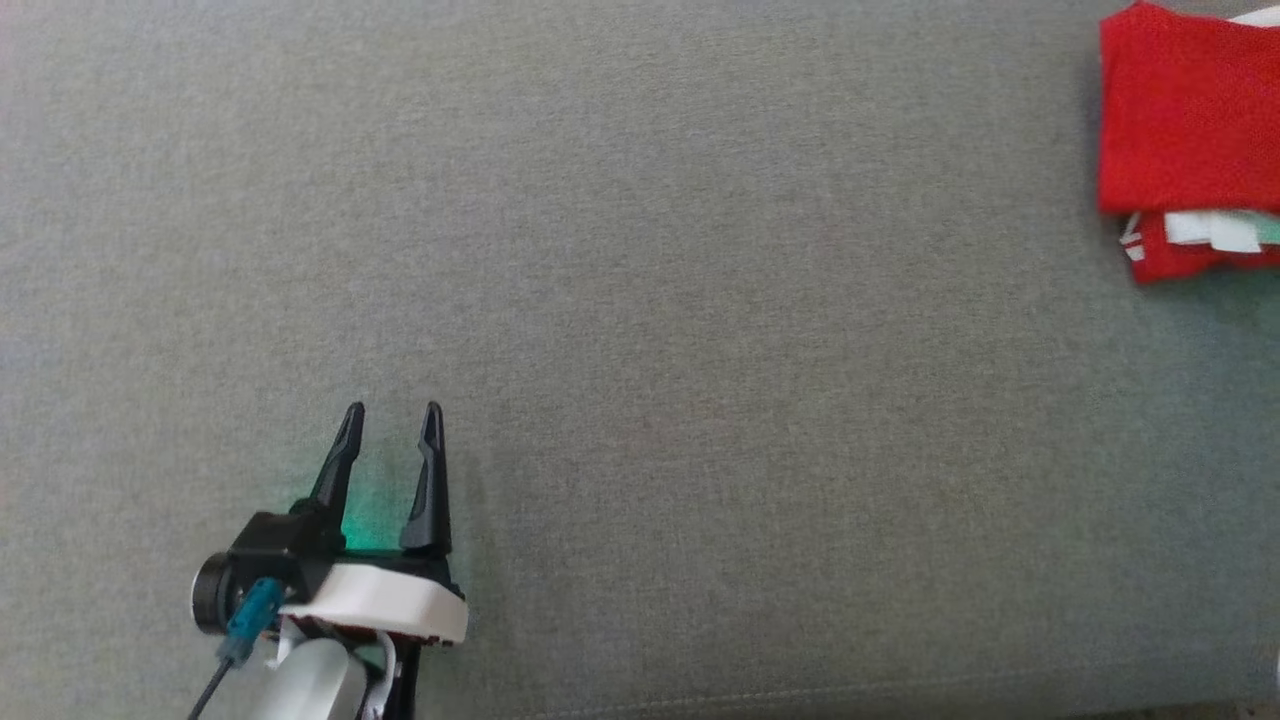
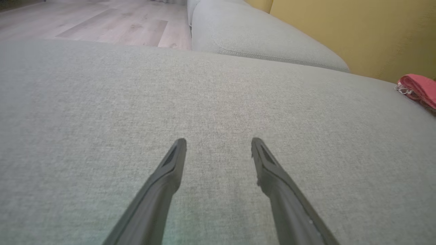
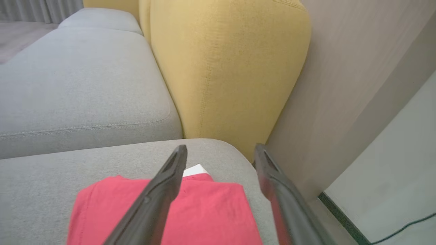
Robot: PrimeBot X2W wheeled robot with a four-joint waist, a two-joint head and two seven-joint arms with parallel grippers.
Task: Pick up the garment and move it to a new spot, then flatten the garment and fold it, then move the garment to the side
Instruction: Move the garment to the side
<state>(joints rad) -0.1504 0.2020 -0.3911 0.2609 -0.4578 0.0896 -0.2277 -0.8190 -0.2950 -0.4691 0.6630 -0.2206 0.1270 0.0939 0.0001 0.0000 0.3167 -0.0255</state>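
Observation:
The garment (image 1: 1185,120) is a folded red piece with white trim, lying at the far right of the grey cushion (image 1: 640,300). It appears as a small red bundle (image 2: 419,89) at the right edge of the left wrist view. In the right wrist view the red garment (image 3: 204,214) lies flat under my right gripper (image 3: 220,150), whose two dark fingers stand apart above it with nothing between them. My left gripper (image 1: 392,412) is open at the lower left of the cushion, far from the garment, and in its own view the left gripper (image 2: 218,143) holds nothing.
A yellow backrest cushion (image 3: 224,68) stands just beyond the garment, with a beige wall (image 3: 357,68) to its right. A second grey seat cushion (image 2: 259,34) adjoins the first. Wooden floor (image 2: 85,20) lies past the sofa. A cable (image 3: 405,226) runs on the floor.

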